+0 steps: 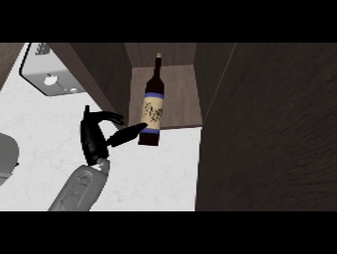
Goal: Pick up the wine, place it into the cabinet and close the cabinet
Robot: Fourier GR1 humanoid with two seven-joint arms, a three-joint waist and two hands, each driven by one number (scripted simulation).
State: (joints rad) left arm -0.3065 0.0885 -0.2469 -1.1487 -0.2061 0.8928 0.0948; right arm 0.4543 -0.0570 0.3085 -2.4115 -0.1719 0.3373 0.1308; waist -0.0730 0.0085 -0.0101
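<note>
Wine [151, 110] stands in cabinet [179, 94] — left hand [94, 136] just beside.

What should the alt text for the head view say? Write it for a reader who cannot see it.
A dark wine bottle with a cream label leans partly inside an open dark wood cabinet, its base overhanging the white counter. The robot's left hand is just left of the bottle's base, its thumb beside it. The cabinet door fills the right.
</note>
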